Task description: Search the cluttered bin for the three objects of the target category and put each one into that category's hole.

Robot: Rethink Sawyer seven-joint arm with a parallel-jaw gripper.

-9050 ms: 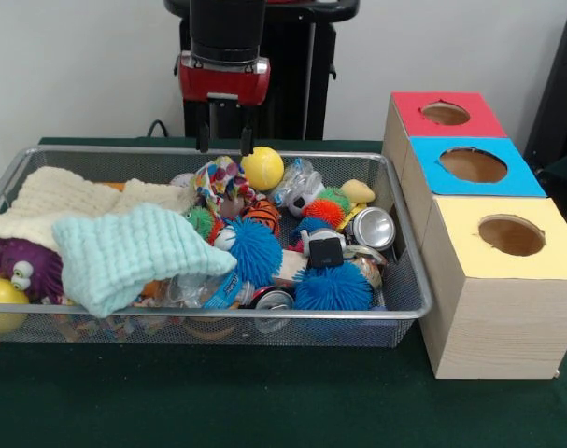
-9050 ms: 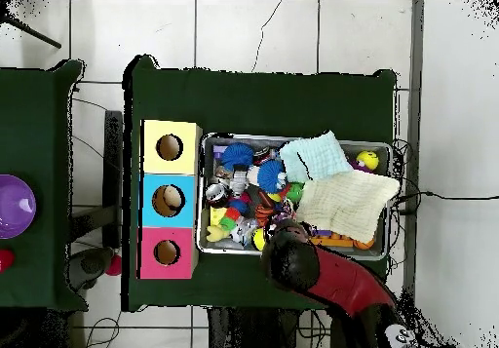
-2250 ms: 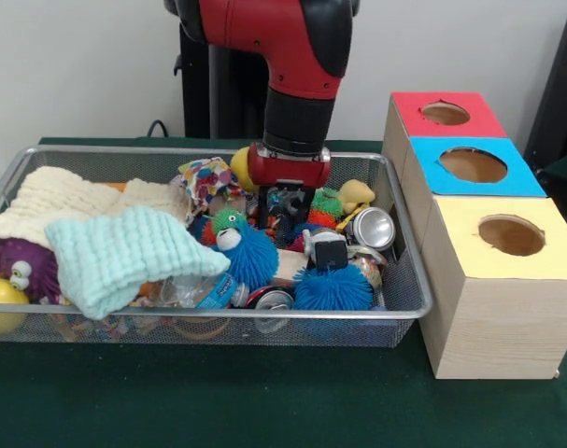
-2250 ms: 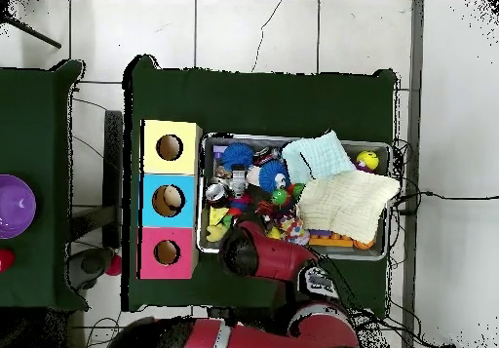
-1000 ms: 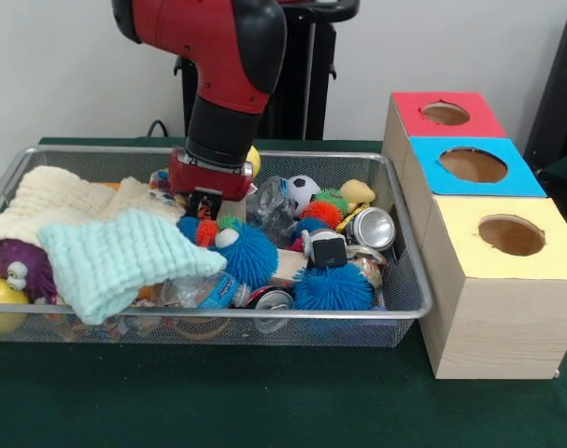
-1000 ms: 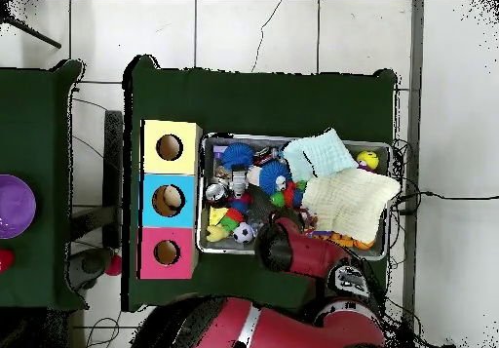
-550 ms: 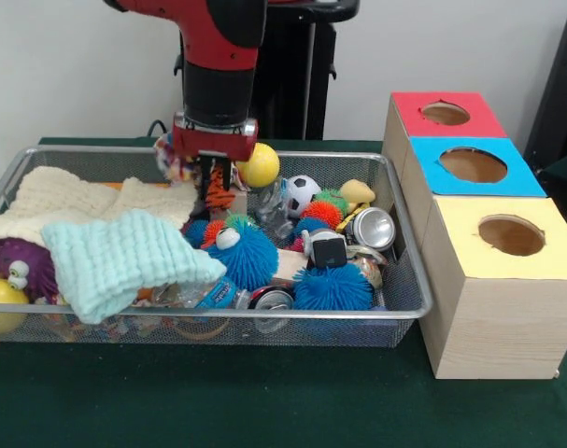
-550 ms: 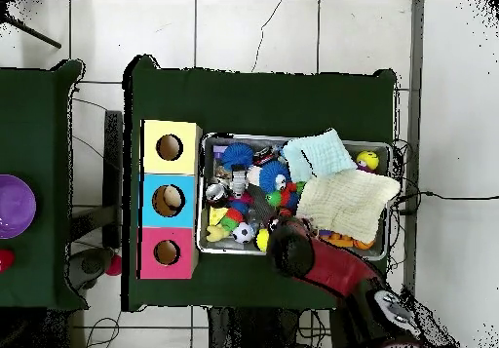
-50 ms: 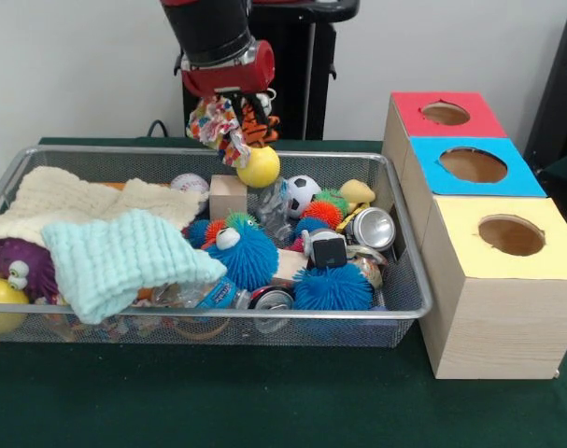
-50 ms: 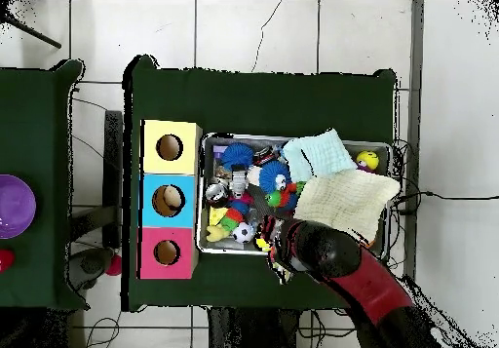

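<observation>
My gripper (image 9: 238,108) hangs above the back of the wire bin (image 9: 415,271), shut on a soft toy (image 9: 219,125) of dotted multicolour cloth and an orange striped toy. The toys dangle clear of the clutter, just above a yellow ball (image 9: 259,168). At the right stand three wooden boxes with round holes: red top (image 9: 446,114), blue top (image 9: 474,165), yellow top (image 9: 510,235). In the overhead view the red arm (image 10: 326,253) covers the gripper at the bin's lower edge; the boxes (image 10: 170,201) stand left of the bin.
The bin holds blue spiky balls (image 9: 250,257), a small football (image 9: 303,191), a can (image 9: 372,227), a wooden block (image 9: 227,196), a mint cloth (image 9: 115,257), a cream cloth (image 9: 59,196) and a purple toy (image 9: 21,266). A purple bowl (image 10: 14,206) sits on the left table.
The gripper has risen out of the bin with the soft toys and shifted slightly right. The wooden block and a pale ball beneath now show.
</observation>
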